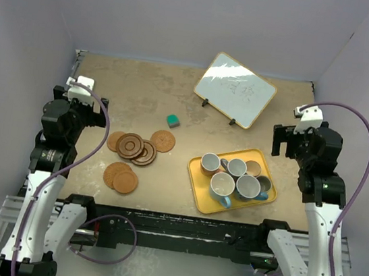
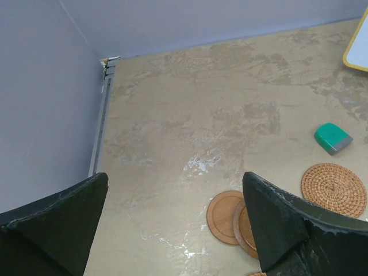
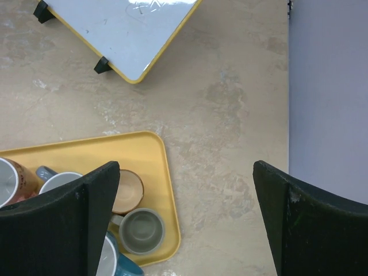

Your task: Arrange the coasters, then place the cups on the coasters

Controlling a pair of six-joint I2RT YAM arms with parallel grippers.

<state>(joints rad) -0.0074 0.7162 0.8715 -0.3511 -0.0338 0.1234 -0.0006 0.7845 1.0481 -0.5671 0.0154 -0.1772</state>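
Six coasters lie in a loose cluster on the left half of the table: a woven one [image 1: 163,141], two overlapping dark ringed ones [image 1: 131,146], a light one [image 1: 116,141] and two light ones nearer [image 1: 121,178]. My left gripper [image 1: 88,103] hangs open above and left of them; its wrist view shows a wooden coaster [image 2: 224,215] and the woven coaster [image 2: 333,188] beside its right finger. Six cups [image 1: 236,177] stand packed on a yellow tray [image 1: 197,184]. My right gripper [image 1: 286,141] is open, right of the tray, over bare table next to a tan cup [image 3: 127,191] and a grey cup [image 3: 141,230].
A small teal block [image 1: 172,120] lies behind the coasters. A yellow-framed whiteboard [image 1: 235,89] leans on black feet at the back right. Grey walls close the table on the left, back and right.
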